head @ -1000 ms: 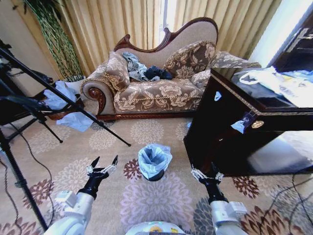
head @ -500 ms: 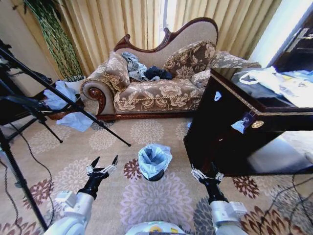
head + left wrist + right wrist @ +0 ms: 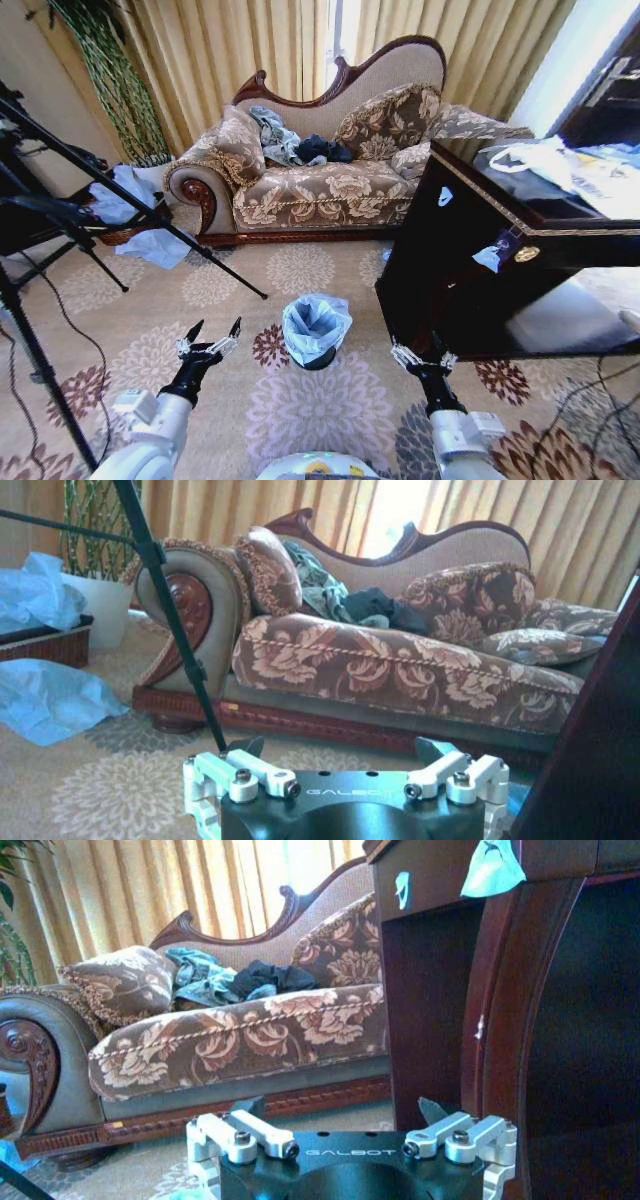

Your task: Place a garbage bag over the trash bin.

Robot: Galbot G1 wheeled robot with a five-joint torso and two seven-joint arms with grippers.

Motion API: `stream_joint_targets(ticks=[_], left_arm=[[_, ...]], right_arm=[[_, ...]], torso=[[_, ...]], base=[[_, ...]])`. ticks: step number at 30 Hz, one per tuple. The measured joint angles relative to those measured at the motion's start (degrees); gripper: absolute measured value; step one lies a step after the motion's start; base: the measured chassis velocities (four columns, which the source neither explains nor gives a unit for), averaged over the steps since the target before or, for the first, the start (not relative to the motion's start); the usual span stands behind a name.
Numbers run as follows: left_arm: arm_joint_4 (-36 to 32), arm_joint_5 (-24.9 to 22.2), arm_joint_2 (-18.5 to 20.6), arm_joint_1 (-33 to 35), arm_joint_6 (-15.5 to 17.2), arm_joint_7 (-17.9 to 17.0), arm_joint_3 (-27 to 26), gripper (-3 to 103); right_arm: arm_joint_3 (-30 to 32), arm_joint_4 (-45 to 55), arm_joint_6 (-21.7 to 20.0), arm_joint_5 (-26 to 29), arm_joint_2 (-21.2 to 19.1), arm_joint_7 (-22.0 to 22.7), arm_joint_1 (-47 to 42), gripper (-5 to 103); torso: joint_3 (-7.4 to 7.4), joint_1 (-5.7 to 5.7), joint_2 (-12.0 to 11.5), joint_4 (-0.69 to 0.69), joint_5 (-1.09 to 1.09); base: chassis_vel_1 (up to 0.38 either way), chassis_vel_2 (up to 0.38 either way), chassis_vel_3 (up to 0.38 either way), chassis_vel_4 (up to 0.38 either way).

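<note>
On floral carpet (image 3: 330, 405) before sofa (image 3: 320, 170): bagged trash bin (image 3: 318, 357); both grippers' jaws apart.

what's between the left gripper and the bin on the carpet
Nothing visible. Bare carpet separates the open left gripper from the trash bin, already lined with the garbage bag.

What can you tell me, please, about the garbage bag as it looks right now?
The garbage bag is thin, pale blue, slightly see-through plastic, crumpled. It sits in the black bin, its top folded out over the rim and hiding most of the bin; the mouth gapes open upward. It stands on the carpet between the two grippers, neither touching it.
</note>
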Motion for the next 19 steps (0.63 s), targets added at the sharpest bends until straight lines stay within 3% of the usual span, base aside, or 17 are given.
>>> stream_joint_targets(ticks=[19], left_arm=[[0.0, 0.0, 0.0, 0.0, 0.0, 0.0, 0.0, 100]], right_arm=[[0.0, 0.0, 0.0, 0.0, 0.0, 0.0, 0.0, 100]], torso=[[0.0, 0.0, 0.0, 0.0, 0.0]], base=[[0.0, 0.0, 0.0, 0.0]])
